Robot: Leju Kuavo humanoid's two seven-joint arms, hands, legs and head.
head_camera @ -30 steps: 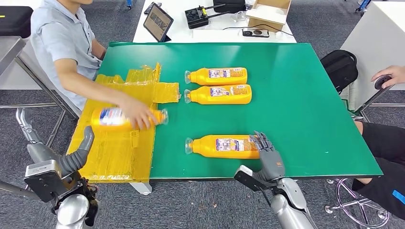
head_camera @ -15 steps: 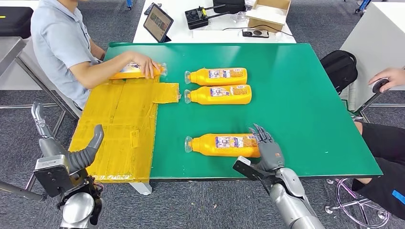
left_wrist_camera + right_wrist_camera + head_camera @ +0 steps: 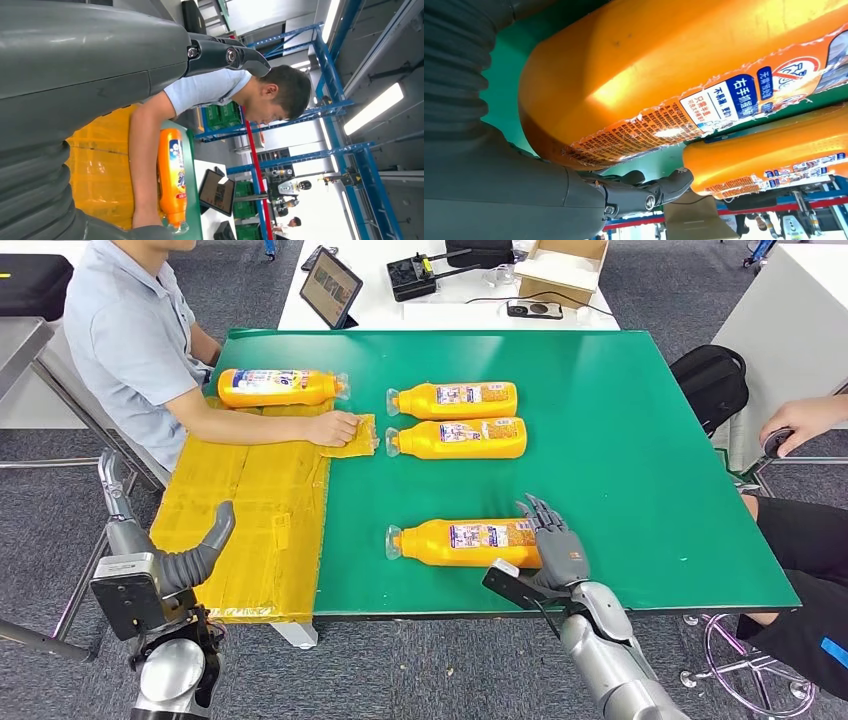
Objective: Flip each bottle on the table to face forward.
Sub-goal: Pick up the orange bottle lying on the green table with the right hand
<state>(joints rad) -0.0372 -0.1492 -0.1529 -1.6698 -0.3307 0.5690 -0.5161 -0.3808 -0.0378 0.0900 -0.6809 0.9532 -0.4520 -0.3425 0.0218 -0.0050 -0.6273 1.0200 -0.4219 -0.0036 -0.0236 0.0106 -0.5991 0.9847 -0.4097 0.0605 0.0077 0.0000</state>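
Green matting covers the table in a workshop, yellow sheet laid over its left end. At far left the robot's left hand is held up well above table height, fingers apart and holding nothing. A person's hand presses on the sheet just beside a fourth bottle lying at the far left. Two bottles lie side by side mid-table, a near bottle well apart from them. At its base the right hand is spread, fingers touching the base but gripping nothing. A push there may skid the smooth bottle rather than roll it; the left arm, if moved, risks the person's forearm.
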